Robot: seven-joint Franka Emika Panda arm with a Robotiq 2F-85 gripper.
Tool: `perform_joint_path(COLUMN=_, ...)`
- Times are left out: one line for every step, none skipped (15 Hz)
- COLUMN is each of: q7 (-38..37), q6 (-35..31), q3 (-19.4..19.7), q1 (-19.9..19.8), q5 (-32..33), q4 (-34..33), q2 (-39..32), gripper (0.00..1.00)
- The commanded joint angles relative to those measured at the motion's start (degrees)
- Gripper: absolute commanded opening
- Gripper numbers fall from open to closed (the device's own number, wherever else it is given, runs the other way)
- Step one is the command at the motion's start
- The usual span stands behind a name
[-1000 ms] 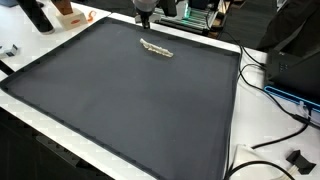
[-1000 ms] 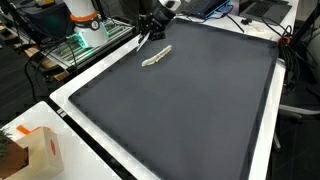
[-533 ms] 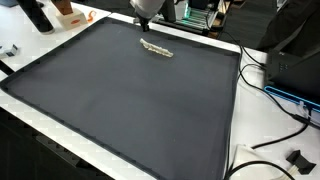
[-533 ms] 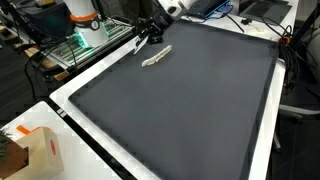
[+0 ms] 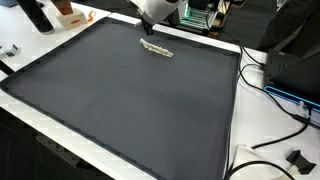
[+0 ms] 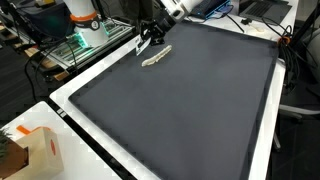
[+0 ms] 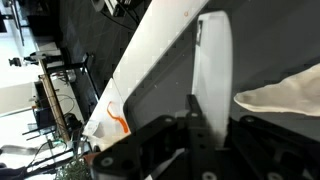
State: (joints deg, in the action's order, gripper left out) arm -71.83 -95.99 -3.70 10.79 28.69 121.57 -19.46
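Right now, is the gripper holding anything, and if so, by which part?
A flat white blade-like tool is held by one end. The gripper hangs with the tool in its jaws just above the mat; the pale strip lies flat beside it, untouched.

Pale crumpled strip (image 5: 158, 49), flat on dark mat (image 5: 130, 100), near its edge

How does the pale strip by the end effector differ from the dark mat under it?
The strip is off-white; the mat is dark grey. The strip is small and narrow; the mat is broad, many times larger. The strip looks lumpy and uneven; the mat lies smooth. Both lie horizontal, and the end effector holds neither.
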Motion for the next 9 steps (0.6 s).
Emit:
perform_joint_path(q7=2.0, q6=1.94, q3=0.01, q1=1.73, q5=3.26, q4=-0.42, q2=-0.93, gripper=0.01)
perform_joint_path(q7=2.53, q6=2.22, q3=-0.08, q1=2.06, q5=3.96, q4=-0.4, q2=-1.03, gripper=0.01)
perform_joint_path(q7=3.3, q6=2.42, q3=-0.19, q1=2.36, q5=4.53, q4=-0.34, q2=-1.05, gripper=0.01)
perform_joint_path(q7=3.99, q6=2.59, q3=-0.31, q1=2.59, q5=5.07, q4=-0.27, q2=-1.03, gripper=0.01)
perform_joint_path(q7=4.82, q6=2.63, q3=-0.45, q1=2.77, q5=5.48, q4=-0.17, q2=-0.92, gripper=0.01)
perform_joint_path(q7=5.62, q6=2.6, q3=-0.63, q1=2.89, q5=5.79, q4=-0.04, q2=-0.76, gripper=0.01)
perform_joint_path(q7=6.35, q6=2.5, q3=-0.77, q1=3.0, q5=6.05, q4=0.09, q2=-0.57, gripper=0.01)
perform_joint_path(q7=7.14, q6=2.32, q3=-0.93, q1=3.09, q5=6.21, q4=0.23, q2=-0.39, gripper=0.01)
perform_joint_path(q7=8.1, q6=1.98, q3=-1.13, q1=3.15, q5=6.19, q4=0.47, q2=-0.08, gripper=0.01)
